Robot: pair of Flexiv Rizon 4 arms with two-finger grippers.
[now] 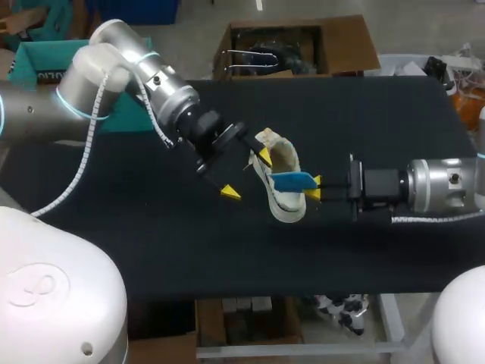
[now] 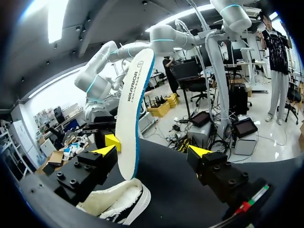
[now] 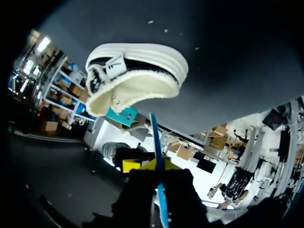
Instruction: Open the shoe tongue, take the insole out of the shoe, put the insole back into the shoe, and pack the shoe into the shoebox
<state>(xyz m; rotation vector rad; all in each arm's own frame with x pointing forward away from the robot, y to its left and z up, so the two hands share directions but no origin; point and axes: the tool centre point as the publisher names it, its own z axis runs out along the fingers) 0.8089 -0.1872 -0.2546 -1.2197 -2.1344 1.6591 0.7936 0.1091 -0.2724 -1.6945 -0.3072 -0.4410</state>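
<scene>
The right hand [image 1: 314, 188] is closed on one end of the insole [image 1: 292, 180], a finger on each face. It holds the insole roughly on edge over the shoe [image 1: 288, 206]. In the right wrist view the insole shows as a thin blue line running out from between the yellow tips toward the shoe's opening. The left hand [image 1: 247, 174] stands wide and holds nothing, one finger at the shoe's collar and the other out over the bare desk [image 1: 151, 243]. Whether the near finger touches the shoe I cannot tell. The shoe lies on the desk between the two hands, its fleecy mouth turned toward the right hand. The insole looks light, thin and bendy. Gripped at one end, its free end may buckle against the lining, so it probably wants feeding in toe first at a shallow slant. The shoe looks light and soft-walled over a firmer rubber sole, and is likely to slide on the desk when pushed. The collar rim or heel seems the sensible place to hold and steady it.
</scene>
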